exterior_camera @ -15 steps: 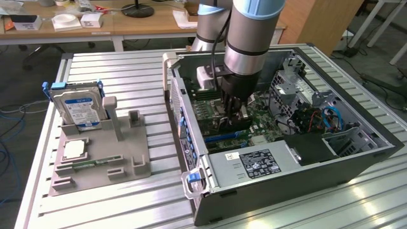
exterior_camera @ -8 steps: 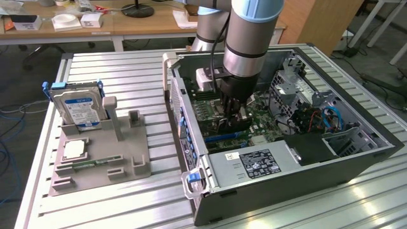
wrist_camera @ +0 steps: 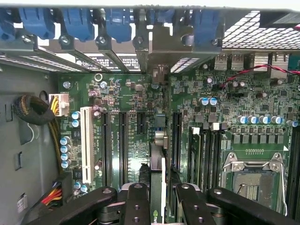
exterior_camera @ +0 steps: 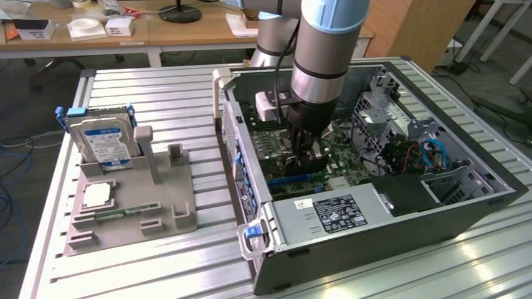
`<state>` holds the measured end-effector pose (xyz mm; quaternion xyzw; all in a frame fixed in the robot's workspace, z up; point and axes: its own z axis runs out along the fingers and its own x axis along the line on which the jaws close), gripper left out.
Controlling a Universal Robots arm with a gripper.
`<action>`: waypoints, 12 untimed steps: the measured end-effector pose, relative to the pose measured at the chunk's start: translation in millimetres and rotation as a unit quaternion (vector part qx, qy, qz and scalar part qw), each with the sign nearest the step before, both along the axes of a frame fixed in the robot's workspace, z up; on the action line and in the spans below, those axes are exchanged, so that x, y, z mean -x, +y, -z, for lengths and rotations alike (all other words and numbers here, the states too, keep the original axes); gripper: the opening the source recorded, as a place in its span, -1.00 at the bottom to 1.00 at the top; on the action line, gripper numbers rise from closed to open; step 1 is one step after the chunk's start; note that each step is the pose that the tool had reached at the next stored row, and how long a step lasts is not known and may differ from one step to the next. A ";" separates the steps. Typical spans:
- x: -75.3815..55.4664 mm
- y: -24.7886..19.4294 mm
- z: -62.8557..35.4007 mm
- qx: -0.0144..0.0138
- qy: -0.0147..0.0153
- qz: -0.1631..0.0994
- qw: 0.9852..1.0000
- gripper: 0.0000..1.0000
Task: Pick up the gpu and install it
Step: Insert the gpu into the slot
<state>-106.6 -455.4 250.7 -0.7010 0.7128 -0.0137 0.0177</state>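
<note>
Green board with a black cooler, the gpu (exterior_camera: 301, 163) hangs edge-down in my gripper (exterior_camera: 304, 163) inside the open computer case (exterior_camera: 465, 205), just above the motherboard (exterior_camera: 349, 167).

From my wrist, my fingers (wrist_camera: 136, 201) clamp the thin gpu (wrist_camera: 157, 187) upright over the slots (wrist_camera: 123, 140).

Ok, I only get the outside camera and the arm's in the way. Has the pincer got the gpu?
Observer: Yes. In the wrist view the pincer is shut on the gpu, which it holds edge-on.
Operator: Where's it at?
Observer: Over the motherboard, lined up among the long black slots. I can't tell if it's seated.
Operator: Anything in the processor socket?
Observer: No, it's bare.
</note>
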 end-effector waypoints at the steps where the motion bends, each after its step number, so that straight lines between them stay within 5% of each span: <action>1: 0.1 0.0 0.1 0.000 0.000 0.000 1.000 -0.47; 7: 2.1 0.1 1.0 0.000 -0.001 0.000 1.000 -0.47; 12: 2.4 0.3 1.3 0.000 -0.004 0.000 1.000 -0.47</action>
